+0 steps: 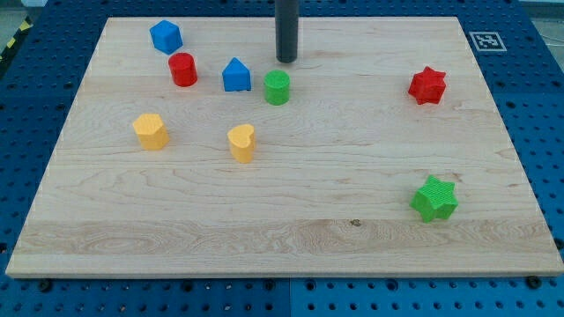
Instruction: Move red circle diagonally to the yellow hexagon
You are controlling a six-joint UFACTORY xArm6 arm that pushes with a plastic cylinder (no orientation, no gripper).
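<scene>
A light wooden board (291,238) lies on a blue table with rows of small holes (546,106). The robot has no fingers and no gripper, so it holds nothing; it only has a straight dark rod (287,22) that comes down from the view's top. Its tip (286,60) sits on the board near the top, a bit left of the middle. The tip touches no block. The closest block is the green circle (277,87), which stands just below the tip with a small gap between them. Just to the left of the green circle is a blue block shaped like a little house (235,75). Further left is the red circle (182,69), standing upright near the top left part of the board, well apart from the tip. Above it and a bit to the left is another blue block with several sides (166,36), close to the board's top edge. Below the red circle, toward the view's left, is a yellow block (151,130) that looks like the yellow hexagon, though its shape is hard to make out. Another yellow block (241,142) stands to the right of it, below the blue house block. Far off on the view's right is a red star (427,84), and a green star (434,198) sits lower down on the right side. A small black and white square tag (486,40) is at the board's top right corner.
</scene>
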